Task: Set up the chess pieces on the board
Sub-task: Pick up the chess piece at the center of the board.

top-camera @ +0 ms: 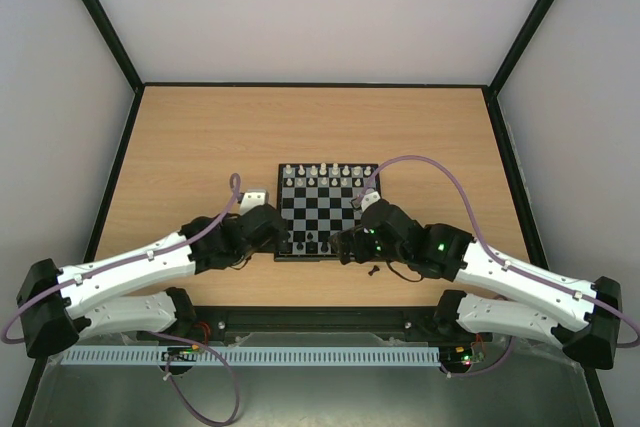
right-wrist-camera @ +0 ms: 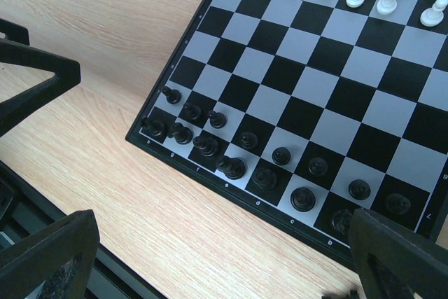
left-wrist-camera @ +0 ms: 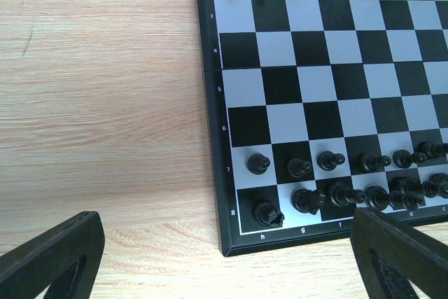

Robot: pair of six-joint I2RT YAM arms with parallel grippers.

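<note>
The board (top-camera: 325, 209) lies mid-table. White chess pieces (top-camera: 325, 173) fill its two far rows, and black chess pieces (top-camera: 312, 243) stand in its two near rows. My left gripper (top-camera: 271, 232) hovers open at the board's near left corner with nothing in it. In the left wrist view that gripper (left-wrist-camera: 224, 271) frames the corner, where a black rook (left-wrist-camera: 268, 213) and a knight (left-wrist-camera: 306, 201) stand. My right gripper (top-camera: 346, 244) is open and empty over the near edge. In the right wrist view the black back row (right-wrist-camera: 231, 167) lies just beyond that gripper (right-wrist-camera: 220, 264).
One small black piece (top-camera: 375, 270) lies on the wood just off the board's near right corner, under my right arm. A small white block (top-camera: 257, 195) sits on my left arm's wrist. Black frame rails border the table.
</note>
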